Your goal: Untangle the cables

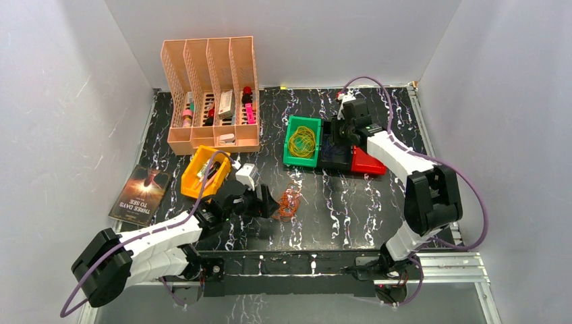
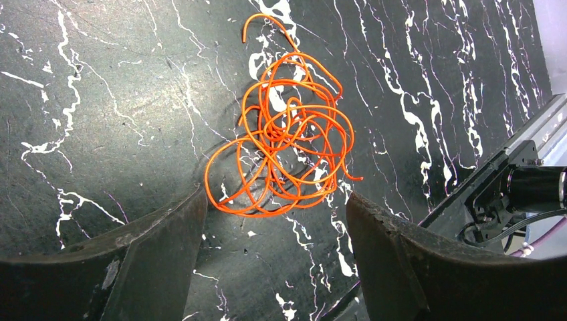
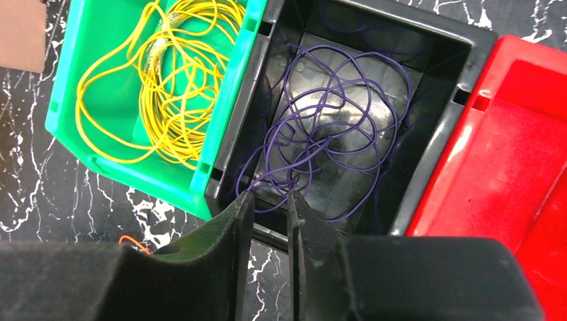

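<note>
We hold the left gripper (image 2: 275, 198) wide open just short of the orange cable (image 2: 287, 134) mid-frame to grab it; the right gripper (image 3: 267, 197) sits near-shut over the purple cable (image 3: 334, 114), grip unclear.

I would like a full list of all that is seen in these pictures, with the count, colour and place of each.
orange cable: one tangle, orange, on the table, near middle
yellow cable: one coil, yellow, in the green bin
purple cable: one tangle, purple, in the black bin
red bin: one, red, right of the black bin
yellow bin: one, yellow, left side, contents unclear
organizer: one, peach, far left, four slots with small items
book: one, dark, left edge
left gripper: one, black, open, just before the orange cable
right gripper: one, black, over the black bin, jaws nearly together, grip unclear
</note>
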Robot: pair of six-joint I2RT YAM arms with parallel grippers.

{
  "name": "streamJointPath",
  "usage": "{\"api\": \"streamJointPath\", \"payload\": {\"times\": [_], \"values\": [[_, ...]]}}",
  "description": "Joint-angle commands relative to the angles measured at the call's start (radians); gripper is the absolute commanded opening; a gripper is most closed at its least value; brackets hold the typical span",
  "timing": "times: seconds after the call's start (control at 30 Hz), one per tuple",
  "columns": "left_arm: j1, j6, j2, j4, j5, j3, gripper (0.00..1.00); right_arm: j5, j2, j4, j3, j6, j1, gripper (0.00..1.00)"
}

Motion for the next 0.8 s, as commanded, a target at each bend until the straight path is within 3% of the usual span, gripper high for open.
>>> {"api": "streamJointPath", "payload": {"times": [0.0, 0.53, 0.77], "values": [[0.002, 0.005, -0.022, -0.001, 0.002, 0.025, 0.75, -0.027, 0.041, 0.075, 0.002, 0.021, -0.006, 0.31], [0.002, -0.006, -0.053, -0.02, -0.013, 0.007, 0.75, 0.012, 0.236, 0.129, 0.047, 0.024, -0.01, 0.16], [0.004, -0.004, -0.054, -0.041, -0.031, 0.017, 0.75, 0.044, 0.157, 0.142, 0.032, 0.02, -0.009, 0.16]]}}
